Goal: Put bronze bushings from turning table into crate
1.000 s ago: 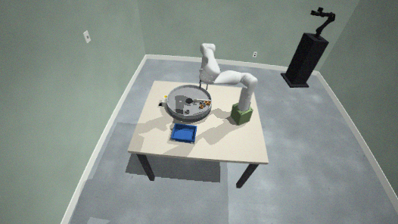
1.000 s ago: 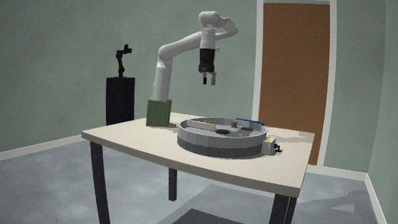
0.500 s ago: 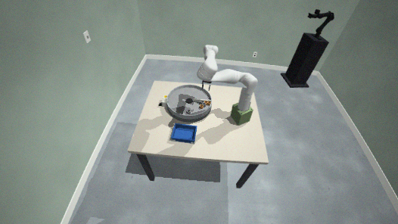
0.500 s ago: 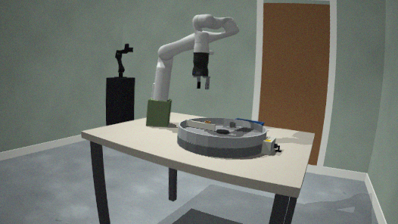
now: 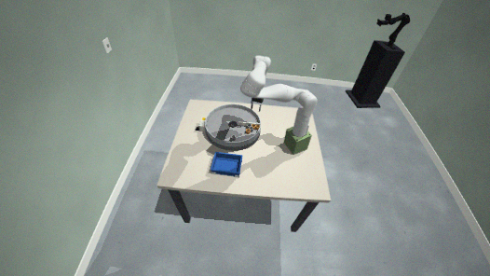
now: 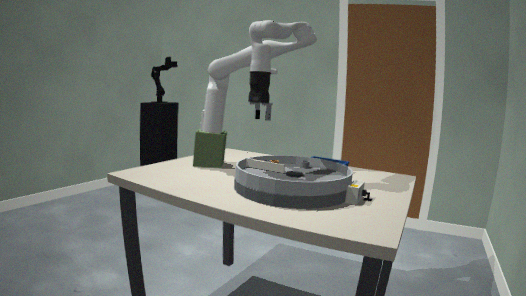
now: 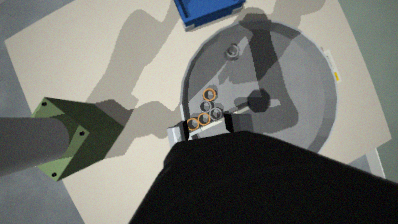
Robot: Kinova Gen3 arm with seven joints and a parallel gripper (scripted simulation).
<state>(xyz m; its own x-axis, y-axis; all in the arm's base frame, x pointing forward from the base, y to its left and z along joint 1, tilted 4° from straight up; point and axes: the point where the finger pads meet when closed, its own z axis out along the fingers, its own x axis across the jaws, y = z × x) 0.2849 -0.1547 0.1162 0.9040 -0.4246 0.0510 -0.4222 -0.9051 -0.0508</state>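
Wide open and holding nothing, the black two-finger gripper (image 5: 256,108) (image 6: 263,113) (image 7: 206,124) hangs above the round grey turning table (image 5: 209,138) (image 6: 295,189) (image 7: 327,120). Three orange-bronze ring bushings (image 5: 255,127) (image 7: 209,94) lie there, close beside dull grey steel bushings (image 7: 216,114) — a slightly off-centre descent could pinch the wrong ring. The pale wooden table (image 5: 289,182) (image 6: 195,187) (image 7: 65,65) stands on a blue-grey floor (image 5: 373,186) (image 6: 180,240) (image 7: 15,95) between green walls (image 5: 224,37) (image 6: 75,75) (image 7: 372,45).

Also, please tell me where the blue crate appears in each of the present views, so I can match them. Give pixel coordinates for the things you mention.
Top: the blue crate (image 5: 226,164) (image 6: 330,161) (image 7: 212,15) is below the turning table (image 5: 233,145) (image 6: 292,192) (image 7: 334,107).
Exterior: only a blue strip shows behind its far rim, right of centre.
Wrist: top edge, centre, partly cut off.
Shared landmark: the green base block (image 5: 298,142) (image 6: 209,150) (image 7: 95,135).
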